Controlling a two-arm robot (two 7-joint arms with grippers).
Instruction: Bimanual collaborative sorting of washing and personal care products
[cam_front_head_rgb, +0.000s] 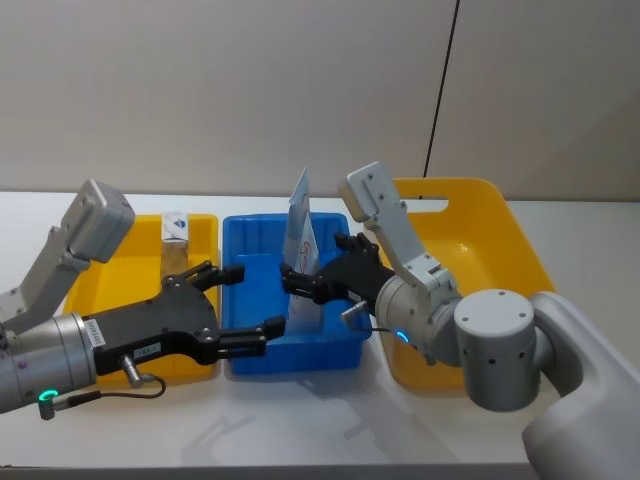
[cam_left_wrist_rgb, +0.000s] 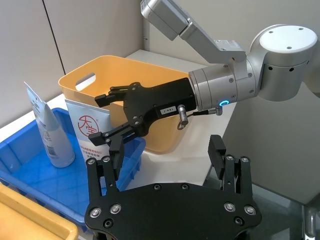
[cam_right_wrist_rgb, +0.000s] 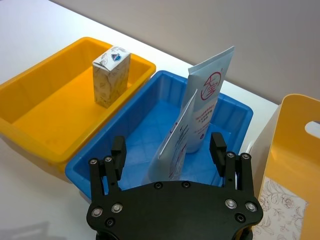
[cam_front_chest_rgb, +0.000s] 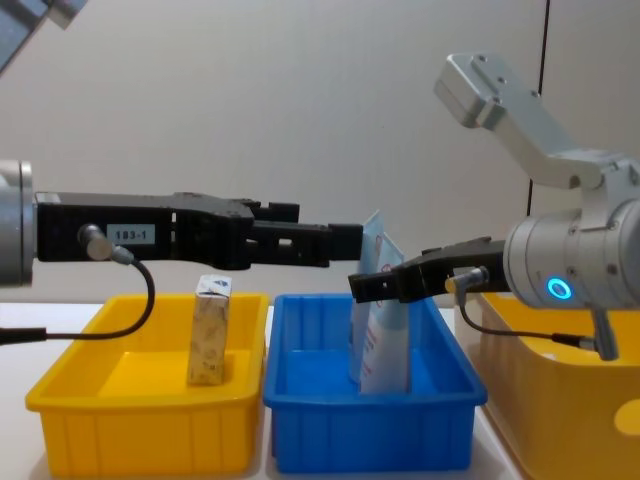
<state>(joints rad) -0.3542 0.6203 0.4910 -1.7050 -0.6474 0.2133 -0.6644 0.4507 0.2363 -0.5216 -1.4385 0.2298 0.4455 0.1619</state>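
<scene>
Tubes, flat light-blue plastic (cam_front_head_rgb: 300, 235), stood in the blue plastic tray (cam_front_head_rgb: 250, 350) in the head view. In the left wrist view, the right gripper (cam_left_wrist_rgb: 112, 120) had its jaws apart around one, apparently unclamped; closing comes next. In the chest view, the left gripper (cam_front_chest_rgb: 330, 243) hovered, jaws apart, and the speckled beige carton (cam_front_chest_rgb: 208, 345) stood in the yellow plastic tray (cam_front_chest_rgb: 140, 420).

The right gripper's (cam_front_head_rgb: 318, 287) black body is hiding the middle parts of the flat light-blue tubes (cam_front_head_rgb: 300, 235) standing between its jaws.

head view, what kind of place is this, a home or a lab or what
Most likely a robot test bench in a lab or office, not a home. A bare white table stands against a plain wall, bearing only colour-coded bins: a blue tray holding light-blue tubes and a yellow tray holding one carton.
</scene>
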